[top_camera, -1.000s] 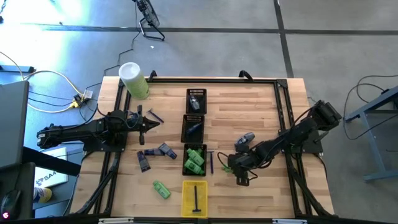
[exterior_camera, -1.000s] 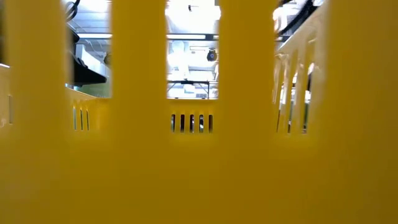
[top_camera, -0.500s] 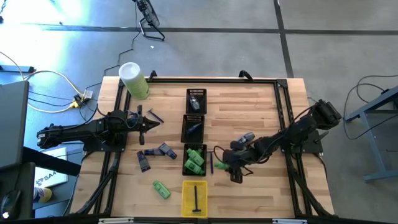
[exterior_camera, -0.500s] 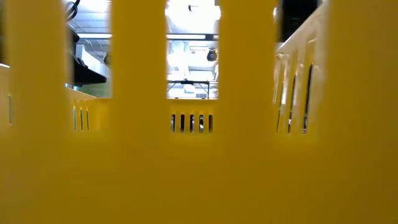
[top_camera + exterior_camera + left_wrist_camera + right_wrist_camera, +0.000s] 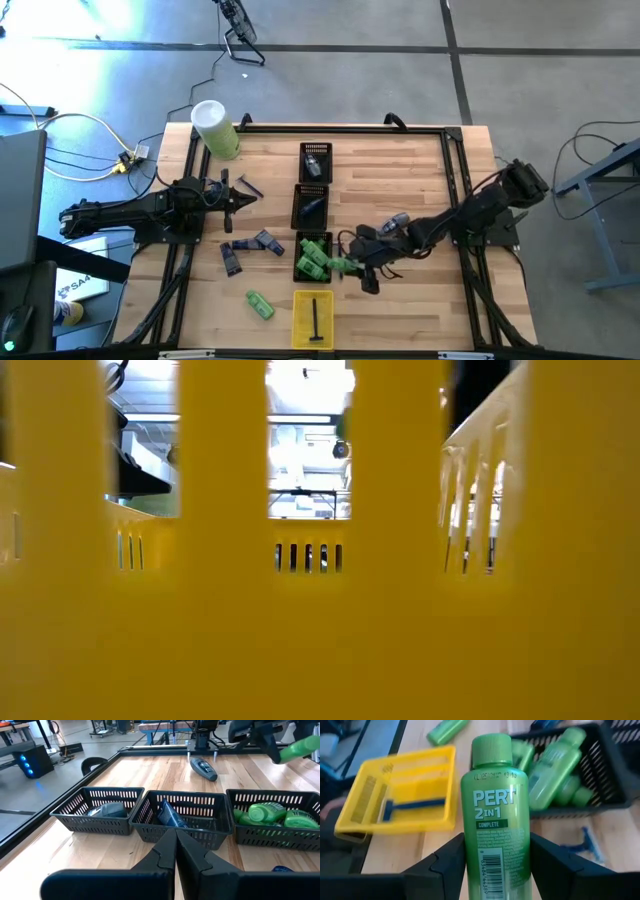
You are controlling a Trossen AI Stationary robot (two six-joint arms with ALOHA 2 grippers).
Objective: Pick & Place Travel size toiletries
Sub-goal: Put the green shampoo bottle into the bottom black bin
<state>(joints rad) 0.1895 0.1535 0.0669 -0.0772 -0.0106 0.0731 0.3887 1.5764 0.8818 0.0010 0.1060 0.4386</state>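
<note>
A green bottle (image 5: 494, 815), labelled PERT 2 IN 1 COMPLETE, is clamped between the two dark fingers of the right gripper (image 5: 495, 865), cap pointing away from the wrist. From above, the right gripper (image 5: 352, 265) carries this bottle (image 5: 340, 266) just at the 3 o'clock edge of the black tray of green bottles (image 5: 314, 257), which sits a little below the table's centre; a thin blue razor lies on the wood right beside that edge, partly under the bottle. That tray already contains several more green bottles (image 5: 270, 814). Two further black trays stand in a line toward 12 o'clock from it: the middle one (image 5: 310, 206) holds a blue item, the farthest one (image 5: 315, 162) a grey piece. Toward 6 o'clock from the bottle tray lies the yellow tray (image 5: 313, 318) with a dark razor in it, and another loose green bottle (image 5: 260, 304) rests on the wood at about 7 o'clock. Purple-grey tubes (image 5: 250, 246) lie at 9 o'clock of the bottle tray, and a grey-blue oval piece (image 5: 396, 221) lies at 2 o'clock of the carried bottle. The left gripper (image 5: 238, 196) waits over the table's 9 o'clock side, its fingers (image 5: 192, 857) pressed together with nothing between them. A big pale-green cylinder (image 5: 215, 128) with a white top stands at the 11 o'clock corner.
</note>
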